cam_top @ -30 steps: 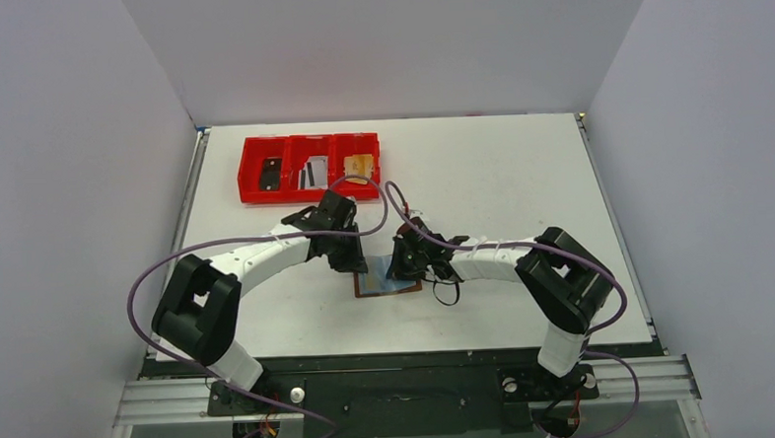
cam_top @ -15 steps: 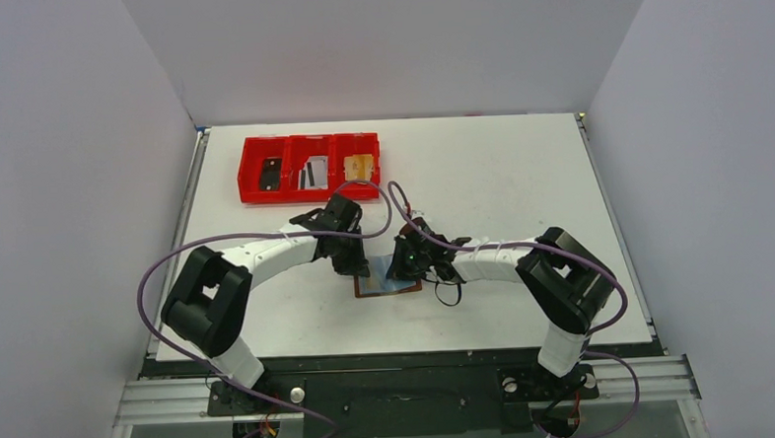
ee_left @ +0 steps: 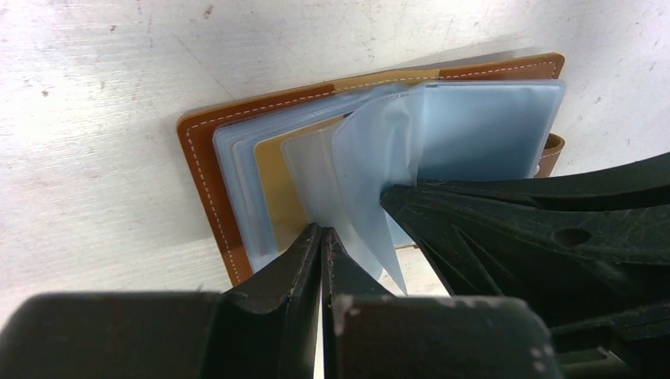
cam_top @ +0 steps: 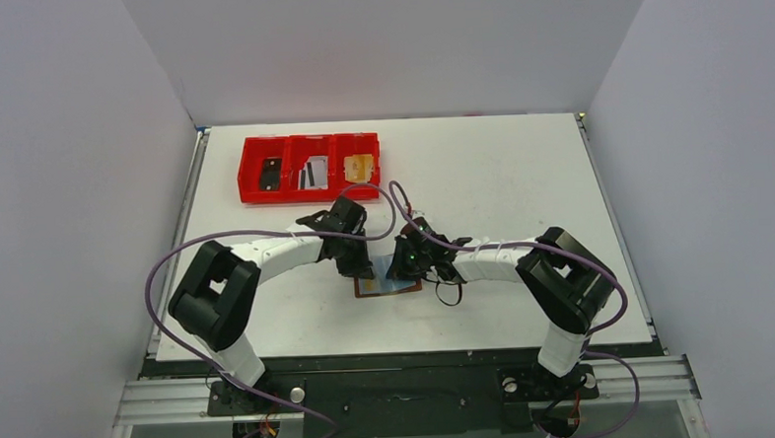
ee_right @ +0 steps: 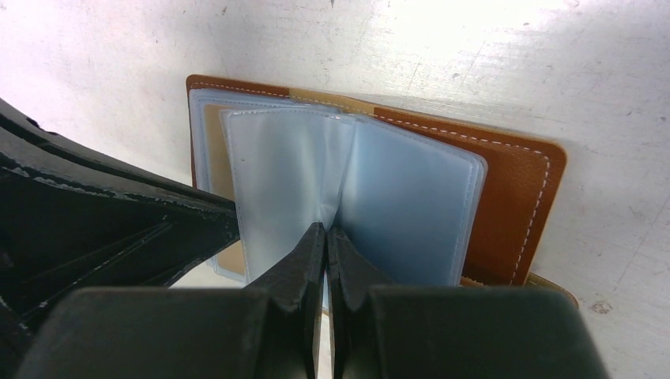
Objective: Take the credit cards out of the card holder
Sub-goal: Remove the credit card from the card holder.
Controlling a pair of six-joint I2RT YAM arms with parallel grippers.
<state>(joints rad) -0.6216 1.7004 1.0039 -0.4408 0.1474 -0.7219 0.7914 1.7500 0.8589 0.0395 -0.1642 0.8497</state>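
Lying open on the white tabletop [cam_top: 500, 175], just below centre of the top view: small brown leather folding card holder [cam_top: 385, 286], clear bluish plastic sleeves [ee_left: 474, 126] fanned up from its spine. Pressed together at the sleeves' lower edge in the left wrist view: left gripper [ee_left: 320, 234] (whether anything is nipped between the tips, impossible to tell). Likewise closed tight: right gripper [ee_right: 325, 230], tips down in the fold between two sleeves. Well apart, in the upper left of the top view: red three-compartment plastic tray [cam_top: 306, 137], holding a silver-grey striped card [cam_top: 312, 172] in the middle bin and an orange-toned card [cam_top: 360, 167] in the right one.
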